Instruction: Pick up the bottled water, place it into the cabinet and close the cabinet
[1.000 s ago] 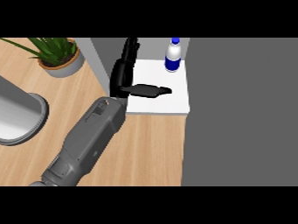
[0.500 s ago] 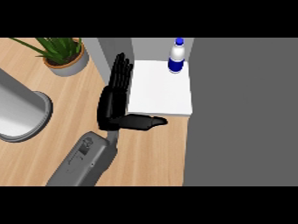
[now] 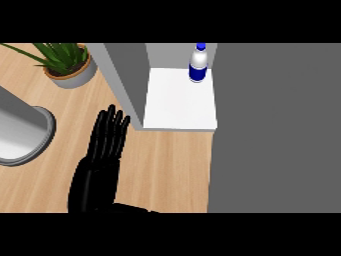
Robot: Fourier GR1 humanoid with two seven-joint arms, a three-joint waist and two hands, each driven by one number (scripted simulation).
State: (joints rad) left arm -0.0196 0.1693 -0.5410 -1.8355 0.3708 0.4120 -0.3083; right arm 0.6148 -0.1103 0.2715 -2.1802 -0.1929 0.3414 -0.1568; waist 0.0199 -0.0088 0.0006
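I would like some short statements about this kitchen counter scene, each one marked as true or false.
1. The bottled water stands upright on the white shelf of the cabinet. True.
2. The black hand is curled round the bottle. False: its fingers are straight and it is apart from the bottle, over the wooden counter.
3. A potted plant stands at the upper left of the counter. True.
4. The bottle has a red cap. False: the cap is blue.
5. The bottle lies on its side on the counter. False: it is upright in the cabinet.
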